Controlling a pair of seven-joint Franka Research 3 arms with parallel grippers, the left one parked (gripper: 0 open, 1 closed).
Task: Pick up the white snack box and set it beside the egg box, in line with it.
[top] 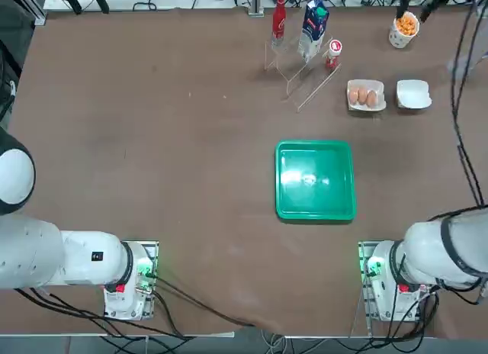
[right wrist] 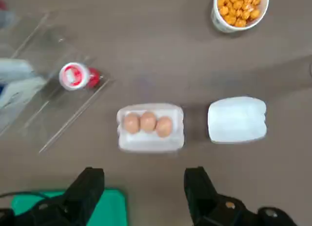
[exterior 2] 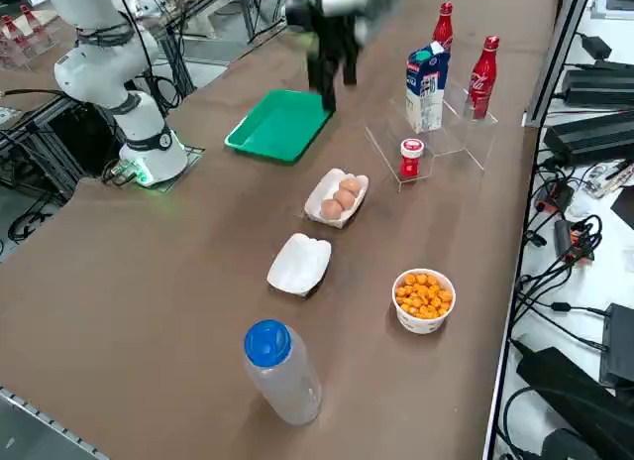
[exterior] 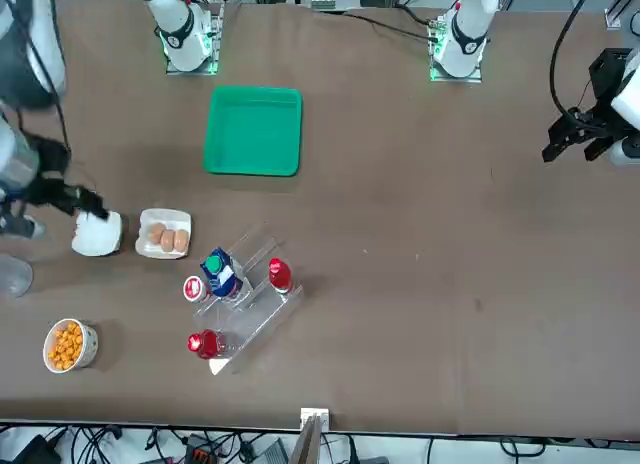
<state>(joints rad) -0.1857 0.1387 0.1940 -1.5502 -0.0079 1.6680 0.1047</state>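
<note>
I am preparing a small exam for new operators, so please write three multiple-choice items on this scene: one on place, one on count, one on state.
1. Where is the white snack box?
A) in the green tray
B) beside the egg box, a gap between them
C) on top of the egg box

2. How many eggs show?
A) three
B) five
C) six

3. The right gripper, above the table, is:
A) shut on an egg
B) shut, empty
C) open, empty

Key:
1 B: bare table shows between the boxes.
2 A: three brown eggs sit in a row.
3 C: its fingers stand wide apart, nothing between them.
</note>
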